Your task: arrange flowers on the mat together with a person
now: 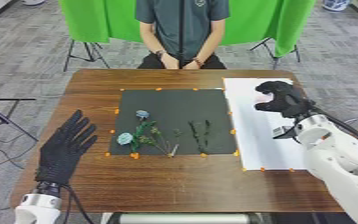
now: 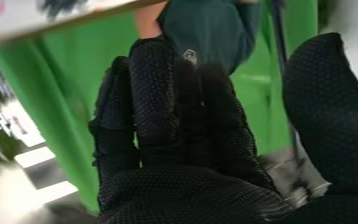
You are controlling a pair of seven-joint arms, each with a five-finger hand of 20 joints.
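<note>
- We find the right hand (image 1: 293, 102) partly closed and closing.
- Left of it, flowers (image 1: 125, 138) lie on the black mat (image 1: 171, 110); a pink bloom (image 1: 263, 98) shows beside it.
- Closing off-centre, we judge, could knock that bloom away.

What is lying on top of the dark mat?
A light blue flower, a grey-blue flower and leafy green stems lie toward its left; two thin sprigs lie farther right. The mat directly beneath them is covered and cannot be seen.
</note>
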